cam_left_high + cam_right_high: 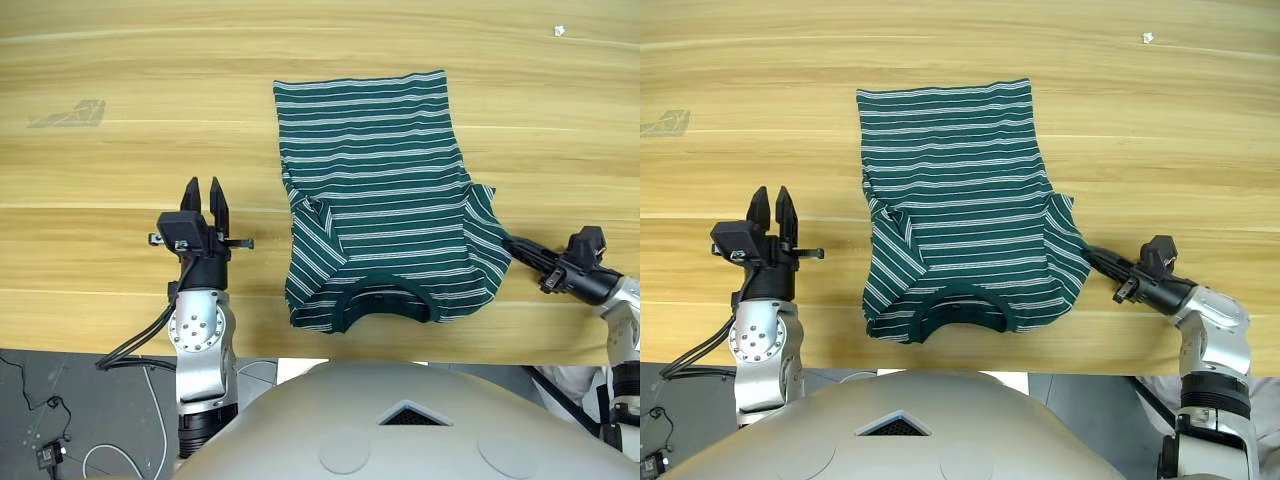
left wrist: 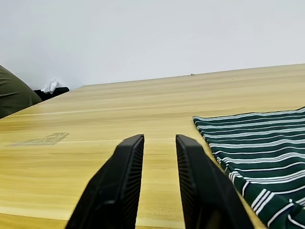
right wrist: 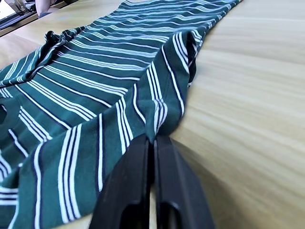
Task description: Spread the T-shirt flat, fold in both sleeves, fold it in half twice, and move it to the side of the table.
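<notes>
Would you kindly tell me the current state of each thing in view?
T-shirt: spread on the table, collar toward robot, left sleeve folded in.
Left gripper: open, empty, beside the T-shirt.
Right gripper: shut on the right sleeve edge.

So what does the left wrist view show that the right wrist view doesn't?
Only the left wrist view: the left pincer, open over the table, with a pale wall behind. Only the right wrist view: the right pincer, shut on a sleeve edge of the shirt. Both: the striped green shirt lying on the wooden table.
</notes>
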